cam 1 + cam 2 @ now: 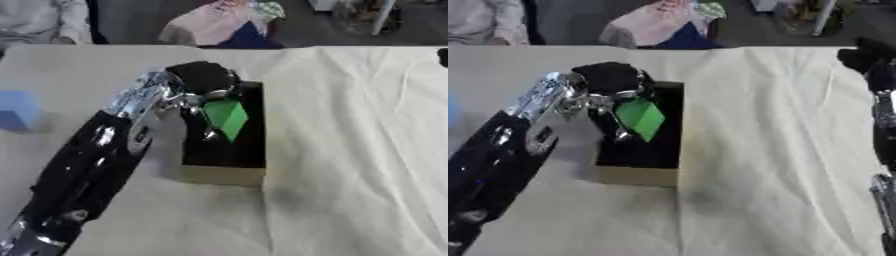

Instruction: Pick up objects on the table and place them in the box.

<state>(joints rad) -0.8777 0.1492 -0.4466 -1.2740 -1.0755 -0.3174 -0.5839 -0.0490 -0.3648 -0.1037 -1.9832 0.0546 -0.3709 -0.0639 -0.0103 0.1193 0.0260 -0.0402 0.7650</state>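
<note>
My left arm reaches in from the lower left, and my left hand point(203, 82) hangs over the box point(224, 175), fingers curled down around a green block point(227, 116). The block is tilted and sits above the box's black inside. The box is tan outside and stands at the middle of the table. A light blue block point(16, 110) rests on the table at the far left. My right hand point(859, 57) shows at the right edge in the right eye view, dark and blurred; its arm runs down that edge.
A cream cloth point(350, 150) covers the table, with folds to the right of the box. A person sits beyond the far edge.
</note>
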